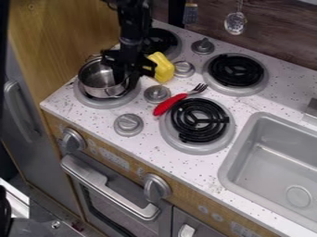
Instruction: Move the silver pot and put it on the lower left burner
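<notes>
Pot (98, 88) over lower left burner (110, 102), gripper (125, 79) at its rim, spread or pinching unclear.

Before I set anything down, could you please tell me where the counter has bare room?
The white counter is bare between the near right burner, the far right burner and the sink. It is crowded at left: gripper, silver pot and yellow object together, then knobs and the red-handled fork.
</notes>
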Motion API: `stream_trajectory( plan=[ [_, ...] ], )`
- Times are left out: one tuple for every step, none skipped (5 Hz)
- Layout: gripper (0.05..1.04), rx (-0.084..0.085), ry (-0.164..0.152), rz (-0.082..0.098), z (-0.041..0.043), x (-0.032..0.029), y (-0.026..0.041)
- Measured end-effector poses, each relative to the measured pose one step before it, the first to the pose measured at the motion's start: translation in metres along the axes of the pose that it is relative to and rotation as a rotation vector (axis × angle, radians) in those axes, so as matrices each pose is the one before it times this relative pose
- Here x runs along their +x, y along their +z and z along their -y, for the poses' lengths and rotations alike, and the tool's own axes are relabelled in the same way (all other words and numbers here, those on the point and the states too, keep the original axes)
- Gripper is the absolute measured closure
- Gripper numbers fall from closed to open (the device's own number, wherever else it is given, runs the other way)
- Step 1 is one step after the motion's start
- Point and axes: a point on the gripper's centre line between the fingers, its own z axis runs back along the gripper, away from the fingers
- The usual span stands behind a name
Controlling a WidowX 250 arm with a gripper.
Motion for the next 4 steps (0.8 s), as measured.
stream_trajectory(
  plan=[
    [0.255, -0.0340, 0.0087, 0.0533, 0.01024, -0.00190, 0.02181],
    [0.078, -0.0345, -0.0118, 0.0550, 0.02191, 0.00089, 0.03472],
    [0.083, -0.0571, -0.0266, -0.0077, 0.00927, -0.01265, 0.00604],
    [0.083, -0.0080, -0.0915, 0.0151, 0.00174, -0.01046, -0.00384]
  ],
)
